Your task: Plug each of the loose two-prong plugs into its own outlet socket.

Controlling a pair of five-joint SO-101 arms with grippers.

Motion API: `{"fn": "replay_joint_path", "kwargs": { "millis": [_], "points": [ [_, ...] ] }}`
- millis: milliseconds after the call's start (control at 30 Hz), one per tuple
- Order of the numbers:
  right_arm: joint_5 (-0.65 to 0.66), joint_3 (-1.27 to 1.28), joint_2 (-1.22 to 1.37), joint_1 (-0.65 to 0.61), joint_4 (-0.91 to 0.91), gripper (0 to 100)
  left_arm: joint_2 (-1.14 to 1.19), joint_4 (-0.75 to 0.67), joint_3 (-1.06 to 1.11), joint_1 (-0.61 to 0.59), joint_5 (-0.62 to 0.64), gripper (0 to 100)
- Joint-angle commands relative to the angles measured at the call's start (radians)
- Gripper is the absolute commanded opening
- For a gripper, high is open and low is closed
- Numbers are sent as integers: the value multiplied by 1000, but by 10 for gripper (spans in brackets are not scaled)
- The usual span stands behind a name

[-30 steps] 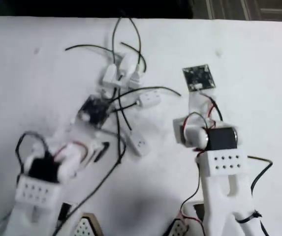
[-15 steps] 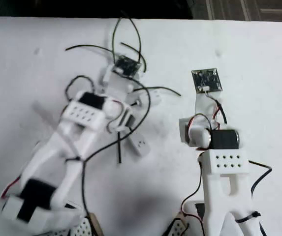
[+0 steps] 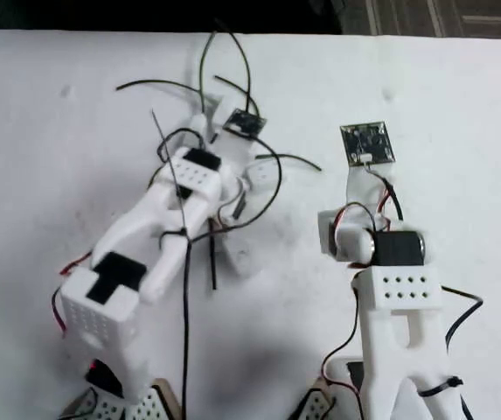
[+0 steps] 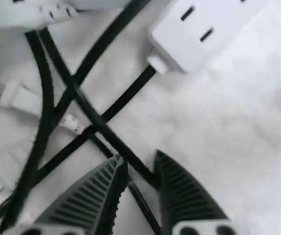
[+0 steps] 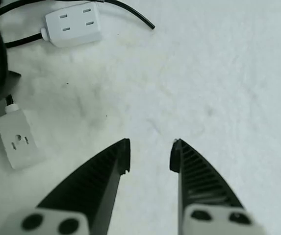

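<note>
The left gripper (image 4: 141,165) has its two dark ribbed fingers (image 4: 93,196) narrowly apart, with a black cord (image 4: 98,125) running slantwise through the gap between their tips; other black cords cross it just beyond, over the white table (image 4: 238,127); past the crossing lies a white outlet socket block (image 4: 199,29), its pair of slots facing up and a cord entering its near end; a small white piece (image 4: 20,100) sits beside the cords, too blurred to name. The right gripper (image 5: 150,149) hangs over bare table with its dark fingers (image 5: 191,171) a narrow gap apart and nothing between them; well beyond the tips lies an outlet block (image 5: 74,24) showing two pairs of slots, and off to the side a second white socket piece (image 5: 15,137) on a black lead. In the high view the left arm (image 3: 154,227) stretches slantwise with its wrist over the tangle of cords, where white plug bodies (image 3: 196,129) lie close together; an outlet block (image 3: 263,173) lies just beside that wrist; the right arm (image 3: 390,289) stands apart, its wrist camera board (image 3: 368,143) over open table.
</note>
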Motion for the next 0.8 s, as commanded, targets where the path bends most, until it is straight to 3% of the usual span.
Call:
{"fn": "replay_joint_path", "kwargs": {
  "millis": [0, 400, 633, 767],
  "points": [
    [9, -2, -25, 12, -13, 134, -1, -8, -66, 4, 5, 17],
    [9, -3, -25, 47, -16, 134, -340, 181, -61, 51, 2, 20],
    [9, -5, -25, 62, -18, 134, -602, 341, -6, 97, -92, 20],
    [9, -5, -25, 64, -18, 134, -785, 344, 147, 128, -167, 33]
  ]
}}
